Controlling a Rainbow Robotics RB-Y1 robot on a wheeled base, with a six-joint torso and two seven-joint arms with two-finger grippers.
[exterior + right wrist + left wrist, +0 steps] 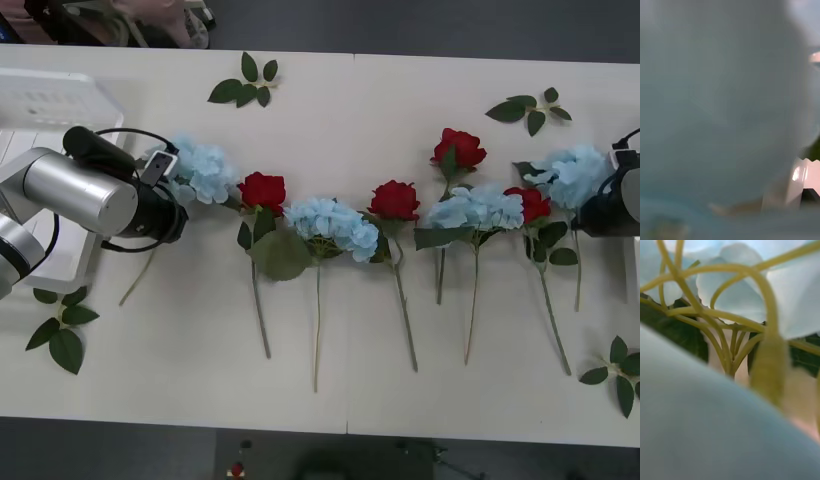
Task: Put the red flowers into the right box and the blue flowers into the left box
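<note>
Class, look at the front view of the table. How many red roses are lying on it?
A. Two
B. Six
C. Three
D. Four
D. Four red roses lie in the row: one at, one at, one set farther back at, and one at partly tucked behind a blue hydrangea.

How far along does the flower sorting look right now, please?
Nothing looks boxed yet. The left gripper is at the leftmost blue hydrangea beside the white basket; the right gripper is at the rightmost one. Four red roses and two other hydrangeas remain on the table.
</note>
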